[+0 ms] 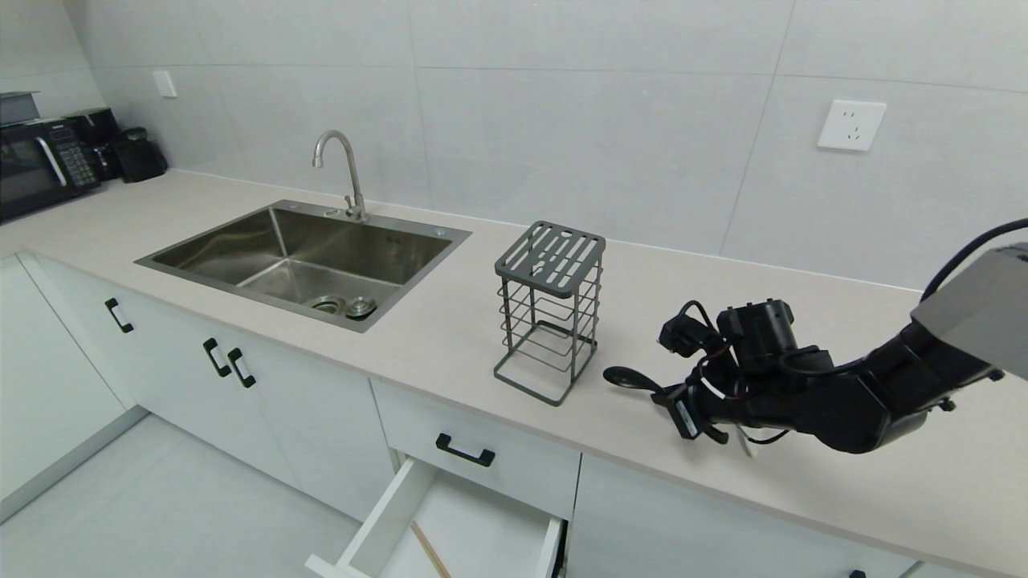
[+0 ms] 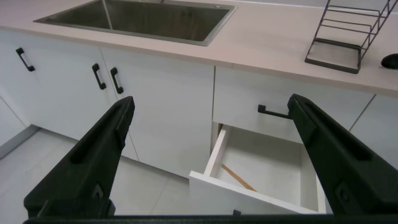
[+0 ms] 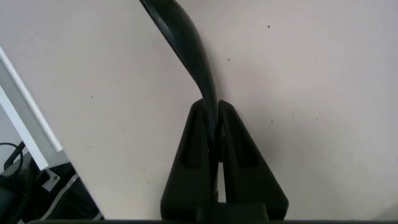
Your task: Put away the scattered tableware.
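We see a black spoon [image 3: 186, 43] with a smooth, glossy plastic look. The right gripper [image 3: 214, 115] is matt black plastic. The surface [image 1: 450, 321] looks like pale matt stone, finely speckled. The rack [image 1: 535, 282] is dark, matt-coated metal wire. The sink [image 1: 369, 245] is brushed steel and its tap [image 1: 347, 164] is polished.

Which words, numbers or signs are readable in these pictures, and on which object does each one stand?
No text is readable in any view.
Microwave keypad: markings too small to read.
Sink back wall: small red mark, too blurred to read.
Wall socket: no print visible.
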Available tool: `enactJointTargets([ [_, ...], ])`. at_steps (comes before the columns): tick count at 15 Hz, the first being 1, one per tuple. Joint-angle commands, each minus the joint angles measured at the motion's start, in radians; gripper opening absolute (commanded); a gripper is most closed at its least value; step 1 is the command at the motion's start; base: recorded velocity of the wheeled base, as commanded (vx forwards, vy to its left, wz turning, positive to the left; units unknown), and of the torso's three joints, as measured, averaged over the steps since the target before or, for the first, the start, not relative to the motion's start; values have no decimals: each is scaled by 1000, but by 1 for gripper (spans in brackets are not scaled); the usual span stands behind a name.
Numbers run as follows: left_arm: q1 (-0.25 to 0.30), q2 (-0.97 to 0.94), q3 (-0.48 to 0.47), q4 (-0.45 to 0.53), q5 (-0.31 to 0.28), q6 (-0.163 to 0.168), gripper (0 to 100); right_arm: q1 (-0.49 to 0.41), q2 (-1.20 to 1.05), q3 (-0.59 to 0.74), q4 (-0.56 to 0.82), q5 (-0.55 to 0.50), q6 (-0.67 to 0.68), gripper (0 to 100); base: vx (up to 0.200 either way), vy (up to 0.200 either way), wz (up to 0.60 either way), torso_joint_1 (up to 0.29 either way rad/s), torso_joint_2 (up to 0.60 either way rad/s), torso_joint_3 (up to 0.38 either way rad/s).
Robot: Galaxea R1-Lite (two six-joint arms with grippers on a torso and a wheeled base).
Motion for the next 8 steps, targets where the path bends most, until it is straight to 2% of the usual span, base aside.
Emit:
enactJointTargets([
  [1,0,1,0,0,0,0,100,5,-104,45,-7,1,-10,0,0,0,0,0,0,0],
  [4,0,1,0,0,0,0,100,9,-185,106,-13,7,-64,0,0,0,0,0,0,0],
  [8,0,1,0,0,0,0,100,37,-274,154,-31,9,-65,0,0,0,0,0,0,0],
])
